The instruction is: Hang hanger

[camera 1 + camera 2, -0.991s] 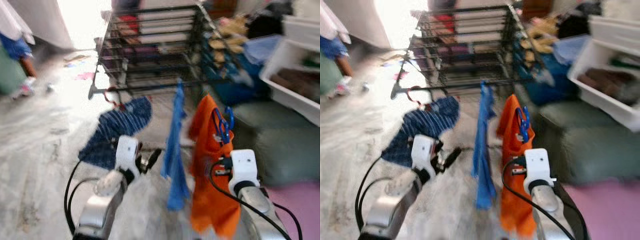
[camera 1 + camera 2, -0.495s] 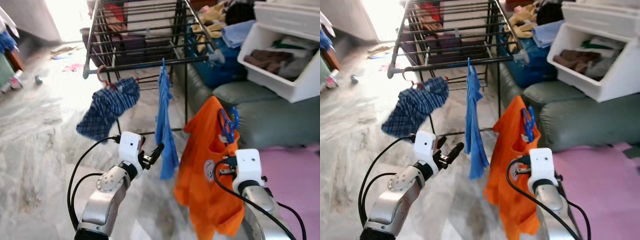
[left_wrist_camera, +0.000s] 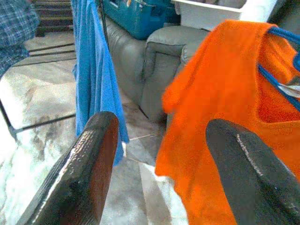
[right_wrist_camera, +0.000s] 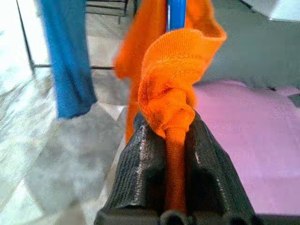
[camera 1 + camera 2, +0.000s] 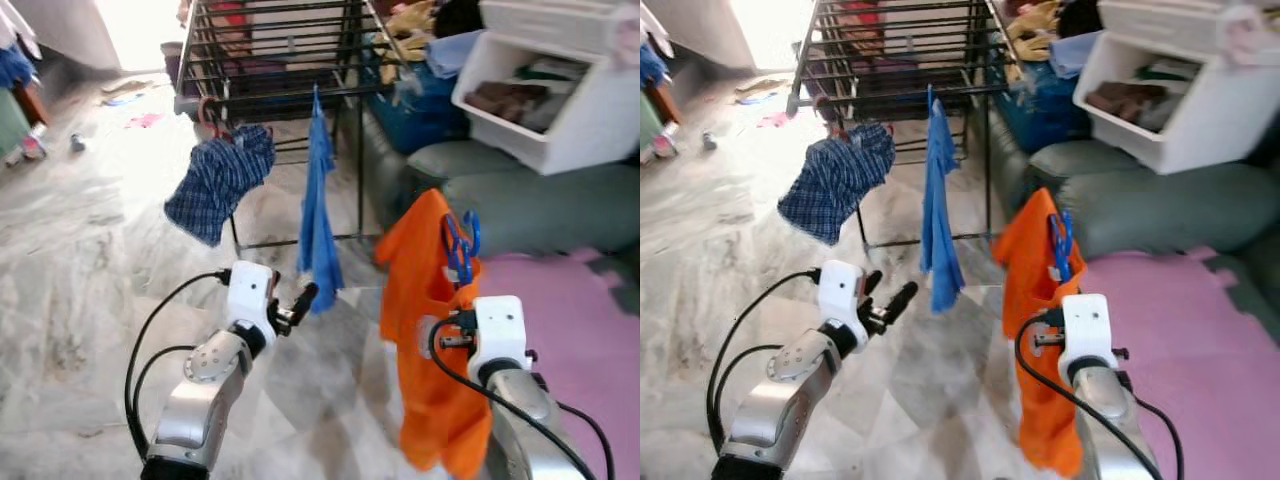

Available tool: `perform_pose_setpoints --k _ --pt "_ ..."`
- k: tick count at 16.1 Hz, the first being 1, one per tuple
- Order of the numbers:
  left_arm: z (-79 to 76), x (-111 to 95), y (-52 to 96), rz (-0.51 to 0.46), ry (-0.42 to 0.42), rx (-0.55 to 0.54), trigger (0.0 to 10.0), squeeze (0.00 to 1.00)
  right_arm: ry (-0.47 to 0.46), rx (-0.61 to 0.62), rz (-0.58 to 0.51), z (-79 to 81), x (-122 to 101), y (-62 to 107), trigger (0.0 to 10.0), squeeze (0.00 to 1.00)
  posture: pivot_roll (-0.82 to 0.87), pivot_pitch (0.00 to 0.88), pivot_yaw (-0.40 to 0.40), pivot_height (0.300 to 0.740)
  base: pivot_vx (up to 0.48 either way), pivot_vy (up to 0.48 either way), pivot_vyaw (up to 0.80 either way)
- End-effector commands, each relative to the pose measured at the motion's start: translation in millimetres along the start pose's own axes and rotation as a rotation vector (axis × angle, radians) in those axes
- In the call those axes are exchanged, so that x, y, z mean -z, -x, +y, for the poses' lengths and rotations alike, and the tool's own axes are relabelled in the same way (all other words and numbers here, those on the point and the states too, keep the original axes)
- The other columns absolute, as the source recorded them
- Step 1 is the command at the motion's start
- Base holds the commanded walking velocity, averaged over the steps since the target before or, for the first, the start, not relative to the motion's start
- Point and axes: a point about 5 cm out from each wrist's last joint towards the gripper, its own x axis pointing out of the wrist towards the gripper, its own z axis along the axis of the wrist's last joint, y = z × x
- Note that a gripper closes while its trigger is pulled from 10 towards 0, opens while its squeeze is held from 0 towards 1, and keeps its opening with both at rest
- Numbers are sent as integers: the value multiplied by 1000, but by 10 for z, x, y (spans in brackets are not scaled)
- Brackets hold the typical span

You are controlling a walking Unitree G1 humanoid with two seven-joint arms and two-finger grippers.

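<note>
Here, an orange shirt (image 5: 432, 330) on a blue hanger (image 5: 459, 246) is held up by the right gripper (image 4: 168, 140), whose 2 black fingers are pressed together on a bunched fold of the cloth. The hanger's hook is seen just above that gripper, and the shirt hangs down in front of it and below it. The left gripper (image 5: 296, 305) is raised beside the shirt, apart from it, with its fingers (image 3: 89, 159) spread wide and nothing between them. Ahead of the left gripper a blue cloth (image 5: 318, 205) is draped from the front bar of a black rack (image 5: 280, 60), and a checked garment (image 5: 222, 178) is hung from the same bar, further to the left. Beyond the right gripper a grey sofa (image 5: 520, 195) is seen, with a white bin (image 5: 545, 95) on it and a pink mat (image 5: 590, 320) at its foot.
</note>
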Motion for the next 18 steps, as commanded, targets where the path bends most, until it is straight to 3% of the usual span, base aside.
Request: perform_pose_setpoints --k 1,6,8,13,15,18 --pt "54 -70 11 -28 -10 -27 10000 0 -11 -25 -53 48 -121 -10 10000 0 -123 16 20 740 0 0 0" --pt "213 -189 24 -98 -42 -171 10000 0 -14 -42 -82 63 -172 -6 10000 0 -123 20 22 740 0 0 0" --pt "319 -205 43 -109 -119 -282 10000 0 15 -48 -109 77 -219 -15 10000 0 -119 20 22 740 0 0 800" --pt "329 -185 53 -103 -114 -311 10000 0 -4 -64 -121 107 -252 -45 10000 0 -113 21 22 740 0 0 800" --pt "395 -173 66 -101 -159 -355 10000 0 -16 -87 -142 149 -304 -40 10000 0 -116 22 26 740 0 0 800" --pt "482 -189 69 -88 -147 -420 10000 0 10 -102 -173 181 -353 -27 10000 0 -118 21 27 740 0 0 800"
